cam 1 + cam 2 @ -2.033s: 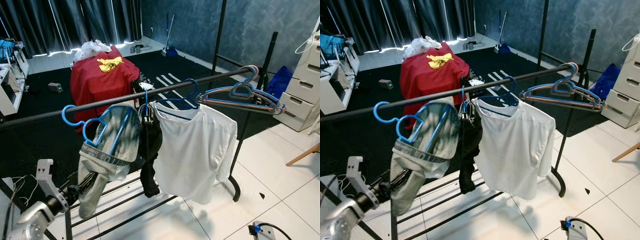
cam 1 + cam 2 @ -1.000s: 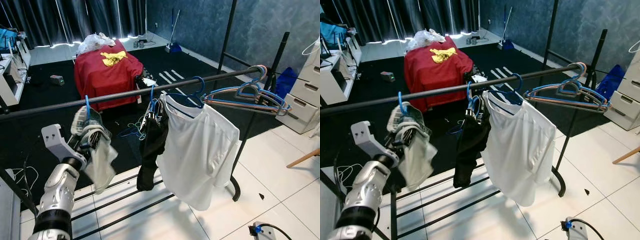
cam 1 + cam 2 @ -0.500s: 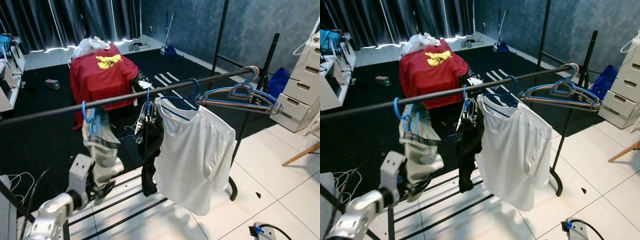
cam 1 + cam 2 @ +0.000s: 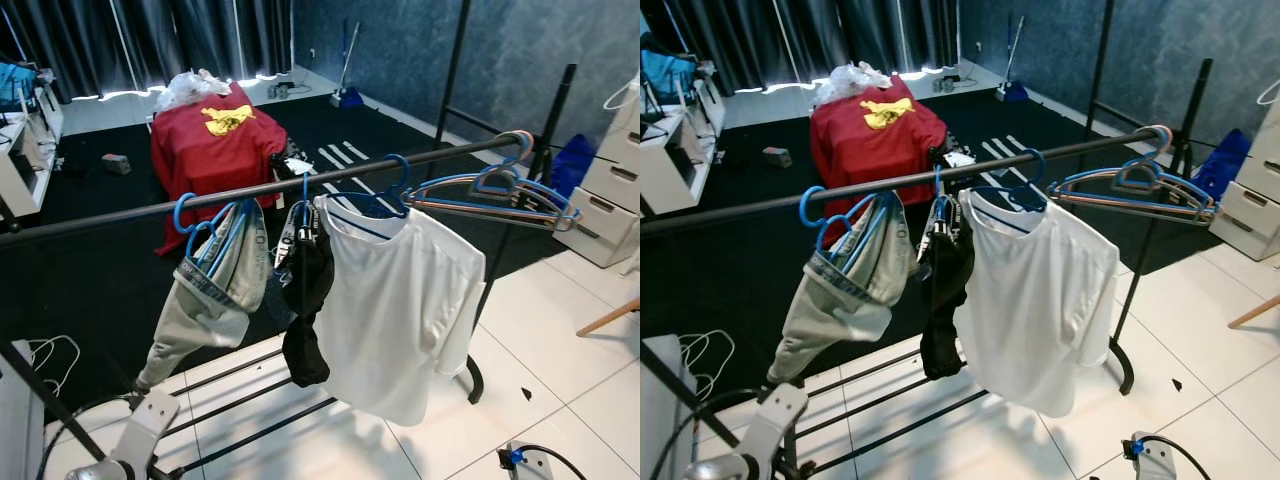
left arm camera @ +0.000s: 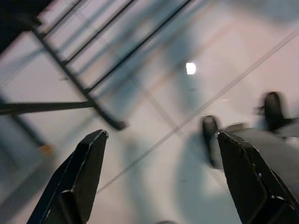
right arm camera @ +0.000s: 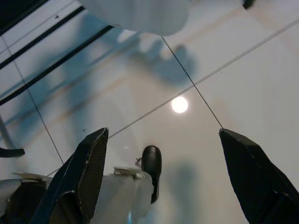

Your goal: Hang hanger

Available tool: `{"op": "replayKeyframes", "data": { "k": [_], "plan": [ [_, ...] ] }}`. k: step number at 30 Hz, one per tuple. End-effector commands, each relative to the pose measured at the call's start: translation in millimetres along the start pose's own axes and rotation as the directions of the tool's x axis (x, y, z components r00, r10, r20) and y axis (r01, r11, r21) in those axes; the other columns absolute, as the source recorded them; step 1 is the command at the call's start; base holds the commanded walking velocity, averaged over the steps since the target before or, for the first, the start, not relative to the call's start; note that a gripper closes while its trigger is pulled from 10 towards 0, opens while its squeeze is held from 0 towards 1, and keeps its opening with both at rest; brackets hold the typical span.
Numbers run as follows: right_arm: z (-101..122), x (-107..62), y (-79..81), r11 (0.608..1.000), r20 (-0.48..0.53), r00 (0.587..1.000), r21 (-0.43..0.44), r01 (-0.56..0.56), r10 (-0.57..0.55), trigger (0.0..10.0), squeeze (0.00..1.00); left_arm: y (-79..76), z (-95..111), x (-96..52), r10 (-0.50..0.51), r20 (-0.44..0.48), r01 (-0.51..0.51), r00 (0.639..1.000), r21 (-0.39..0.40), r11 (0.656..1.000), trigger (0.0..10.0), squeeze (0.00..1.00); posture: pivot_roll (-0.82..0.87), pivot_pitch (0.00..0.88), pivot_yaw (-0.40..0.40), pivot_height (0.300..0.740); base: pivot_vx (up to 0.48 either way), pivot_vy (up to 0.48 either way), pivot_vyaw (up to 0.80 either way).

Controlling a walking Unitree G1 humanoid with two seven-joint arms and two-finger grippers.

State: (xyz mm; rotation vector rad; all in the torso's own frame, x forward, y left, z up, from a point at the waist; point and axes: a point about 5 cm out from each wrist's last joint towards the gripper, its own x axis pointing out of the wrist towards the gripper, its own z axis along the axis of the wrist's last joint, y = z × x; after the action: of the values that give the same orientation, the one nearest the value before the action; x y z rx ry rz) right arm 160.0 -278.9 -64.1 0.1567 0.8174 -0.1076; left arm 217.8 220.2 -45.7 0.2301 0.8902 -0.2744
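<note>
A blue hanger [image 4: 205,228] carrying grey shorts [image 4: 215,290] hangs by its hook on the black rail [image 4: 120,212], free of any gripper. Beside it on the same rail hang a black garment [image 4: 305,290] and a white t-shirt [image 4: 400,305] on its own blue hanger. My left arm [image 4: 135,445] is low at the front left. In the left wrist view my left gripper [image 5: 161,135] is open over the floor tiles, holding nothing. My right gripper [image 6: 162,133] is open too, pointing down at the floor.
A bunch of empty hangers [image 4: 495,190] sits at the rail's right end. The rack's lower bars [image 4: 260,395] lie just ahead. Behind are a red-covered piece of furniture [image 4: 210,150] on dark carpet, white drawers [image 4: 615,190] at right and cables [image 4: 45,350] at left.
My left arm has dropped away from the grey shorts to the bottom of the view. The hanger with the shorts has stayed on the rail and turned a little.
</note>
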Motion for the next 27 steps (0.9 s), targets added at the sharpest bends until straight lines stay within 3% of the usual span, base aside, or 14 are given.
{"op": "replayKeyframes", "data": {
  "k": [1,7,12,13,15,16,27],
  "plan": [
    [-3.5,-0.6,-0.1,1.0,-0.018,1.0,-0.001,0.001,-0.001,10.0,0.0,1.4,-1.9,2.9,0.046,-0.039,-0.046,0.998,0.005,0.999,10.0,0.0,0.18,0.0,0.006,0.74,-0.48,0.0,0.0],
    [-3.0,-0.2,0.3,1.0,-0.021,1.0,-0.005,0.0,0.0,10.0,0.0,-4.6,-1.7,8.7,0.071,-0.078,-0.072,0.994,-0.01,0.997,10.0,0.0,0.18,0.0,0.001,0.74,-0.48,0.0,0.0],
    [-2.8,0.2,0.9,1.0,-0.021,1.0,-0.003,0.004,-0.004,10.0,0.0,-21.7,-9.5,14.2,0.037,-0.129,-0.043,0.991,-0.045,0.998,10.0,0.0,0.16,0.0,0.01,0.74,-0.463,0.0,0.0],
    [-2.9,0.4,1.1,1.0,-0.021,1.0,-0.002,0.007,-0.007,10.0,0.0,-31.5,-11.8,16.5,0.006,-0.135,-0.021,0.991,-0.112,0.994,10.0,0.0,0.16,0.0,0.01,0.74,0.0,0.0,0.0],
    [-2.9,0.4,1.1,1.0,-0.021,1.0,-0.002,0.007,-0.007,10.0,0.0,-31.5,-11.8,16.5,0.006,-0.135,-0.021,0.991,-0.112,0.994,10.0,0.0,0.16,0.0,0.01,0.74,0.0,0.0,0.0],
    [-2.9,0.5,1.2,1.0,-0.022,1.0,-0.003,0.01,-0.01,10.0,0.0,-37.9,-12.7,17.8,-0.016,-0.134,-0.004,0.991,-0.15,0.989,10.0,0.0,0.16,0.0,0.008,0.74,0.0,0.0,0.0],
    [-3.4,1.1,2.5,1.0,-0.028,1.0,-0.008,0.011,-0.011,10.0,0.0,-61.3,-9.5,24.1,-0.014,-0.122,-0.001,0.992,-0.128,0.992,10.0,0.0,0.14,0.0,0.013,0.74,0.0,-0.309,0.0]
  ]
}}
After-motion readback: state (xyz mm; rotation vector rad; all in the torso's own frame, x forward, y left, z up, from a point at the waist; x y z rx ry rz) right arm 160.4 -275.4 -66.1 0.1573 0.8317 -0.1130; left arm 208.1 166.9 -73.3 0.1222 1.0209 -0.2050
